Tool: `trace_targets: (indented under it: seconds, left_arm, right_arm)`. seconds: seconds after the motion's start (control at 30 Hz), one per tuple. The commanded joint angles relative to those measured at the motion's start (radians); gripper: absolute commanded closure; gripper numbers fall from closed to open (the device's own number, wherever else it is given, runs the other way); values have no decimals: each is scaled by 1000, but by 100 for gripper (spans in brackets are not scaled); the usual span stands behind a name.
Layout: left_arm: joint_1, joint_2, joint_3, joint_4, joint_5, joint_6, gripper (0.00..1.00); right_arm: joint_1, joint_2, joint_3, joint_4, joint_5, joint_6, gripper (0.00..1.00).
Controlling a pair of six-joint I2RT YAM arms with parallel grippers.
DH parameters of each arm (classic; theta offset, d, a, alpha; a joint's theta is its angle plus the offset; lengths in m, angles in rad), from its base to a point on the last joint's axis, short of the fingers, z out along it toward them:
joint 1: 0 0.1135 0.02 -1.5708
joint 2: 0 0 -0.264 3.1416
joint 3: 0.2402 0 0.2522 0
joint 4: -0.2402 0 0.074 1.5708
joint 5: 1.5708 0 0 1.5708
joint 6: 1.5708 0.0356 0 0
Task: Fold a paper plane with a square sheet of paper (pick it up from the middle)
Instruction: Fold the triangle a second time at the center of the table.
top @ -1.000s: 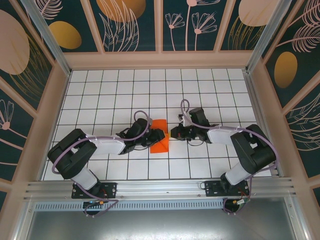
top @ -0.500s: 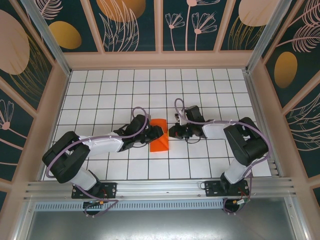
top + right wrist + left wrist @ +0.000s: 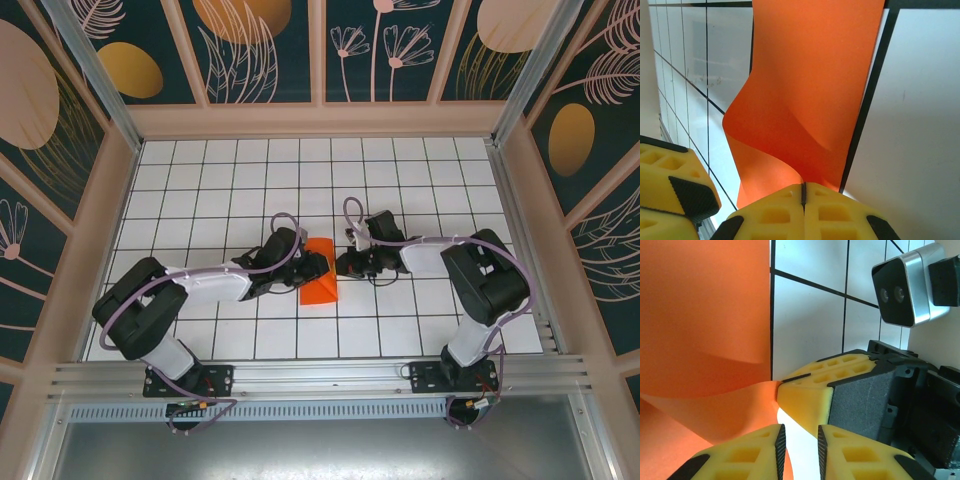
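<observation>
My right gripper, closed, is pinching the square sheet of paper | left gripper gaping narrowly, empty | risk: edge slipping, skewing crease.

Orange sheet of paper on white tiled surface, its edge curled up to the right gripper; left gripper beside it, yellow fingers slightly apart.

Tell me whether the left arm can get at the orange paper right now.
Probably yes: the left gripper sits at the square sheet of paper, its lifted edge beside the slightly parted jaws, nothing between.
</observation>
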Motion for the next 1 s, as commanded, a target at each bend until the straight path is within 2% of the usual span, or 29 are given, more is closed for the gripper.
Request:
trace_targets:
  seconds: [0.0,0.43,0.97]
  left_arm:
    - [5,18,18,20,17,15,74]
    - [5,83,15,47,33,11,79]
    - [5,103,29,46,36,18,81]
  right_arm:
    - [6,14,22,-28,-22,-26,100]
    - [31,37,47,-69,9,-43,100]
    - [26,36,83,-128,128,-41,100]
